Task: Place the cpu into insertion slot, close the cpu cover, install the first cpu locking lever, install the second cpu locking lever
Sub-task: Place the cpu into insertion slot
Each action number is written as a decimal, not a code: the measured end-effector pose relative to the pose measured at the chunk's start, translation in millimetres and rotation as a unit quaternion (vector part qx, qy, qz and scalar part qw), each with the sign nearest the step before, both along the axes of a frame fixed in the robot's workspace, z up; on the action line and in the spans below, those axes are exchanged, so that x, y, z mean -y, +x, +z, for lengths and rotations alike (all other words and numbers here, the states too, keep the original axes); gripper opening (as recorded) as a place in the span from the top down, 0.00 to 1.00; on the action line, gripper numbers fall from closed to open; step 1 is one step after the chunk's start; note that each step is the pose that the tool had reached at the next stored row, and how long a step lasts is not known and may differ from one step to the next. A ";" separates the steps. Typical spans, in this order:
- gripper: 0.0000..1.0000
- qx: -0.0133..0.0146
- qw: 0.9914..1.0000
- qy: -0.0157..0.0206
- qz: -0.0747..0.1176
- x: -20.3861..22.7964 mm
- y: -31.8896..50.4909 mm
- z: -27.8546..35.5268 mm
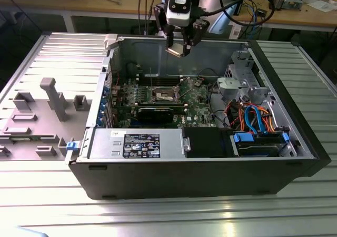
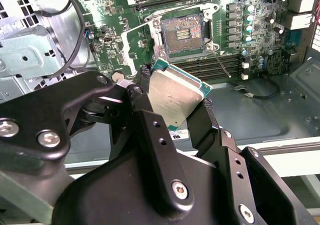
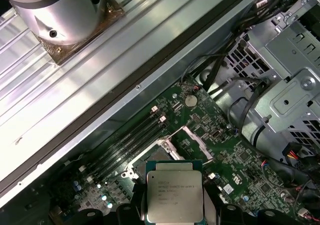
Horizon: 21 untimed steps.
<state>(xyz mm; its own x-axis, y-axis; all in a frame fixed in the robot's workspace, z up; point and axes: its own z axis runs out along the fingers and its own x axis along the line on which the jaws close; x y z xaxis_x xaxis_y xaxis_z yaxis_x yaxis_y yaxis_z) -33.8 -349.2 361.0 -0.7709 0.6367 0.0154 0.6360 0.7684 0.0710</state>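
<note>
My gripper [image 1: 181, 45] hangs above the open computer case, shut on the cpu [image 1: 176, 50]. In both wrist views the cpu [image 2: 175, 92] [image 3: 174, 195] shows as a flat square chip with a dull silver top, pinched at two opposite edges by black fingers [image 2: 145, 115]. Below it on the green motherboard lies the insertion slot [image 2: 182, 32] [image 1: 164, 94], bare, with its contact field exposed. The cpu cover [image 3: 194, 139] stands swung open beside the slot. A thin locking lever [image 2: 221, 65] sticks out, unlatched, beside the slot.
Long black memory slots [image 2: 215, 65] run along both sides of the socket. A metal drive cage [image 1: 239, 84] with bundled cables [image 1: 253, 116] fills the case at the exterior view's right. The power supply [image 1: 139, 142] lines the near wall. Grey fixtures [image 1: 52, 97] stand outside, at the exterior view's left.
</note>
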 end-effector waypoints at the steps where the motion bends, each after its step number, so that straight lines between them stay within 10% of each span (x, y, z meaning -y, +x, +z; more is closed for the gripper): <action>1: 0.46 0.000 1.000 0.000 0.000 0.0 0.0 0.0; 21: 0.46 0.000 1.000 0.000 -0.016 0.0 -1.9 -0.5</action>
